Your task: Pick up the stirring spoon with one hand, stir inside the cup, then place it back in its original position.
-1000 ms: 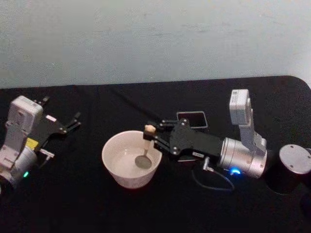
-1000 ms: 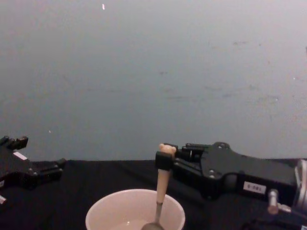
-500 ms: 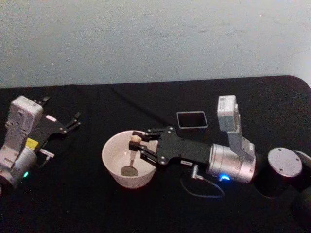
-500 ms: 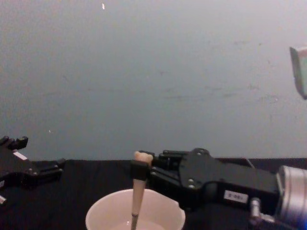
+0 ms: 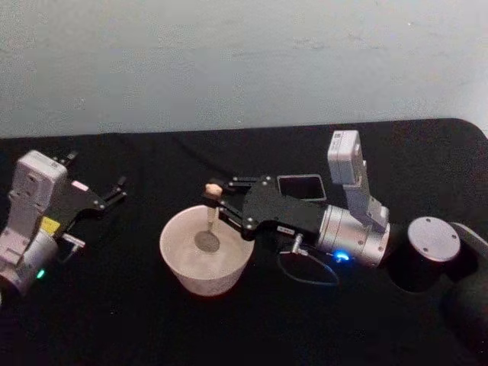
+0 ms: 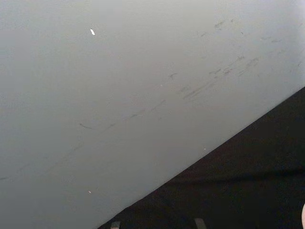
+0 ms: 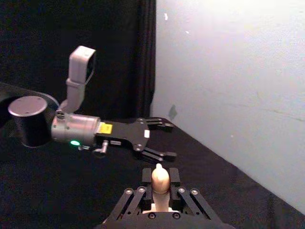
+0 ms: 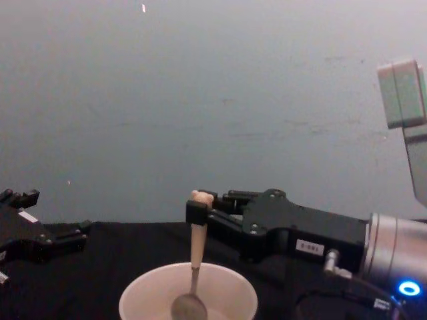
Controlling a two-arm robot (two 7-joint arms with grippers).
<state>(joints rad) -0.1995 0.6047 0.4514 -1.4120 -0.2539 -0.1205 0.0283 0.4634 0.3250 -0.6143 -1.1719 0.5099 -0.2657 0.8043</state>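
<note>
Black cloth covers the table [image 5: 152, 320] set against a pale grey-blue wall [image 5: 229, 61], where the right gripper [image 5: 216, 200] reaches in from the right on its silver-grey wrist and hangs over the far side of the cup [image 5: 183, 271]. Its fingers [image 8: 227, 223] are clenched on the top of the stirring spoon [image 5: 210, 223], pinching the cream handle just under the tiny bear head [image 7: 160, 175], which pokes out past the fingertips. The spoon stands nearly upright with its long axis vertical, handle up and metal bowl down. The chest view shows the metal bowl low inside the cup, below the rim. A dark square holder [image 5: 301, 187] sits on the cloth just behind the gripper. The left gripper [image 5: 95, 171] rests parked at the table's left edge, well apart from the cup, its fingers spread wide and holding nothing.
</note>
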